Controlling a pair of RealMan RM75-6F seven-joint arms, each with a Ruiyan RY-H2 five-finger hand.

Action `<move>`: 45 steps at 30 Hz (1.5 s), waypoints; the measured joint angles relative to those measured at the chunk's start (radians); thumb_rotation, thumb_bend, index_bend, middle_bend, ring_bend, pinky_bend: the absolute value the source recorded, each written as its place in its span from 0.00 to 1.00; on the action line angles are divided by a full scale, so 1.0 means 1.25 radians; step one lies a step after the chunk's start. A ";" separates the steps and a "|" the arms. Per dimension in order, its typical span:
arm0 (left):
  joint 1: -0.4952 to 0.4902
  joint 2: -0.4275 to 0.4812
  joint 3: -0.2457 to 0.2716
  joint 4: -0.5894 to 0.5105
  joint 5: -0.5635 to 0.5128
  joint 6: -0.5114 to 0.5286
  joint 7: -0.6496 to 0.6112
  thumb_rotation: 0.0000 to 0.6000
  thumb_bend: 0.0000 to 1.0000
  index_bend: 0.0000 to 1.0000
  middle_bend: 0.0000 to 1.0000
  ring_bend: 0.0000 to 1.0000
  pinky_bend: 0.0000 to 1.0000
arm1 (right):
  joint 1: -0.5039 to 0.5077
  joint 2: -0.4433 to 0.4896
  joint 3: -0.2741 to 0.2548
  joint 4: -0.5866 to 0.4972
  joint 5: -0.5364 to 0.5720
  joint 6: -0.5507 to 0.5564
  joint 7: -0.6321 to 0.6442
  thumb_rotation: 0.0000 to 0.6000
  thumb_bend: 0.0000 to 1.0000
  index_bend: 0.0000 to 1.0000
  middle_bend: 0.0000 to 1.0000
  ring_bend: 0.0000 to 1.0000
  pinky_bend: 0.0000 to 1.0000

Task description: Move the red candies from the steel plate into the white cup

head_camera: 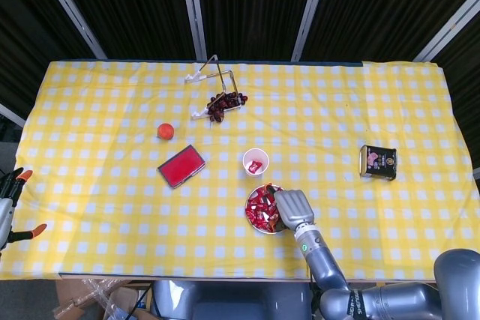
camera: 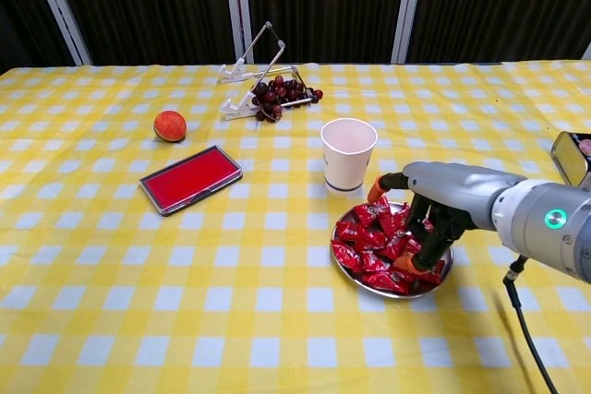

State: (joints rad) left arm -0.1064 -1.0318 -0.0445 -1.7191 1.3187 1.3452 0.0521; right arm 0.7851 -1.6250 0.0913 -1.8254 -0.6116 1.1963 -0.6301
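Right robot hand (camera: 420,223), fingers curled among crinkly red candies (camera: 369,244) on the round steel plate (camera: 444,258); grip unclear.

Head view looks steeply down from high above the near edge, taking in the whole surface (head_camera: 112,95) out to the dark far wall, while chest view sits lower and nearer, facing across it; both share the white cup (head_camera: 255,161) (camera: 348,154) and steel plate (head_camera: 250,219) (camera: 441,257).

The right robot hand (camera: 420,219) hides some red candies (camera: 369,242).
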 measured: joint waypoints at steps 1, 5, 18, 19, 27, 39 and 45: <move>0.000 0.000 0.000 0.000 0.000 0.000 0.000 1.00 0.01 0.00 0.00 0.00 0.00 | -0.001 -0.002 0.000 0.002 0.000 -0.002 0.001 1.00 0.34 0.15 0.81 0.95 0.95; 0.000 0.000 0.000 -0.002 -0.002 -0.001 0.001 1.00 0.02 0.00 0.00 0.00 0.00 | -0.004 -0.008 -0.001 0.019 0.006 -0.013 0.002 1.00 0.34 0.14 0.81 0.95 0.95; 0.000 0.001 0.000 -0.003 -0.002 -0.002 -0.002 1.00 0.02 0.00 0.00 0.00 0.00 | -0.017 -0.002 0.000 0.070 0.043 -0.062 0.019 1.00 0.36 0.50 0.81 0.95 0.95; 0.000 0.001 0.000 -0.003 -0.001 -0.002 -0.002 1.00 0.02 0.00 0.00 0.00 0.00 | -0.019 0.000 0.000 0.071 0.042 -0.064 0.024 1.00 0.38 0.53 0.81 0.95 0.95; 0.001 0.001 0.001 -0.004 0.000 0.001 -0.001 1.00 0.02 0.00 0.00 0.00 0.00 | -0.043 0.004 0.001 0.081 -0.007 -0.080 0.080 1.00 0.51 0.71 0.85 0.99 0.95; 0.002 0.001 0.000 -0.002 0.003 0.004 -0.005 1.00 0.02 0.00 0.00 0.00 0.00 | -0.065 -0.015 0.029 0.110 -0.094 -0.062 0.136 1.00 0.52 0.72 0.86 0.99 0.95; 0.001 0.000 -0.001 -0.002 0.003 0.004 -0.005 1.00 0.02 0.00 0.00 0.00 0.00 | -0.065 -0.019 0.048 0.122 -0.112 -0.059 0.144 1.00 0.52 0.72 0.86 0.99 0.95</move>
State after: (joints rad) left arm -0.1047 -1.0315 -0.0457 -1.7212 1.3223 1.3505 0.0457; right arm 0.7033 -1.6489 0.1515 -1.6730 -0.7514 1.1228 -0.4497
